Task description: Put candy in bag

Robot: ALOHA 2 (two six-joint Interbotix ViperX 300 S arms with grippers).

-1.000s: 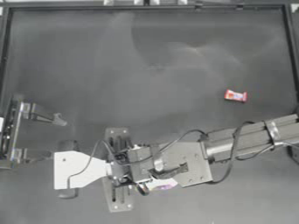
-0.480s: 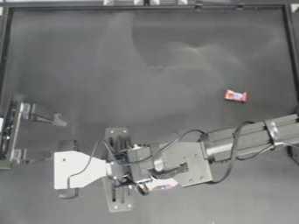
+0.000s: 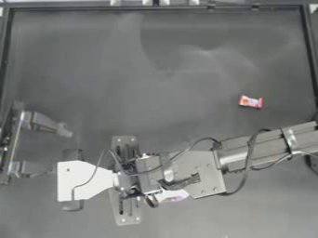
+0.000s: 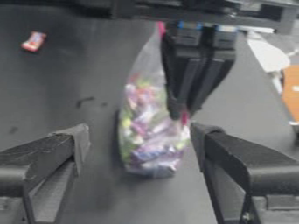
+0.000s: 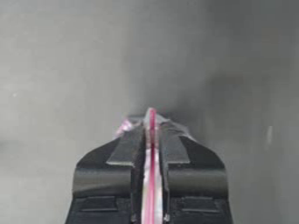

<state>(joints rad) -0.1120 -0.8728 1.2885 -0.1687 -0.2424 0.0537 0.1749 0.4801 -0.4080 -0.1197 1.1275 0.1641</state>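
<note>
The bag point(image 4: 149, 131), a clear pouch full of multicoloured sweets, hangs upright just above the table near the front. My right gripper point(image 5: 151, 127) is shut on its pink closure strip point(image 5: 151, 175); in the left wrist view the right gripper point(image 4: 188, 105) grips the bag's mouth from above. My left gripper point(image 4: 140, 144) is open, with its jaws still short of the bag. From above, the left gripper point(image 3: 138, 186) and the right gripper point(image 3: 162, 188) are well apart. The candy point(image 3: 250, 102) lies alone at the right; the left wrist view shows the candy point(image 4: 33, 41) far off.
My left gripper is at the table's left edge. The table's raised rim point(image 3: 155, 8) runs along the back. An orange object point(image 4: 290, 92) shows beyond the right arm in the left wrist view.
</note>
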